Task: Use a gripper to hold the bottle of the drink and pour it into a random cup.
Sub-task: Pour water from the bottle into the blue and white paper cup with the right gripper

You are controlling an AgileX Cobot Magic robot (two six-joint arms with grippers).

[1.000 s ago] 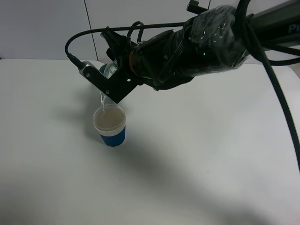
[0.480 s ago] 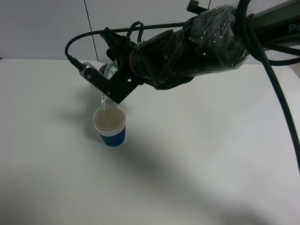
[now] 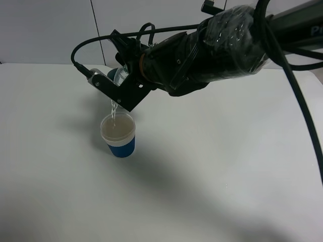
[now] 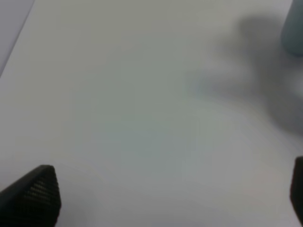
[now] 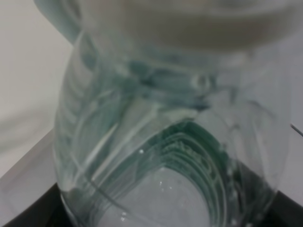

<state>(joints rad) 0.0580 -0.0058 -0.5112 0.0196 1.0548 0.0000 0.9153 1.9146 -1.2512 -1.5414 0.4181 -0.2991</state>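
The left gripper (image 4: 163, 196) hangs over the white table (image 4: 118, 94), jaws wide apart. The right gripper (image 3: 112, 84) clamps the clear drink bottle (image 3: 117, 75), tipped mouth-down. 1 thin stream (image 3: 113, 108) falls into the blue cup (image 3: 120, 140) directly below. The right arm (image 3: 237, 40) shows only a cut-off "P".

Black end effector (image 3: 108, 88), black cables (image 3: 289, 75), plastic-wrapped arm (image 3: 232, 40).
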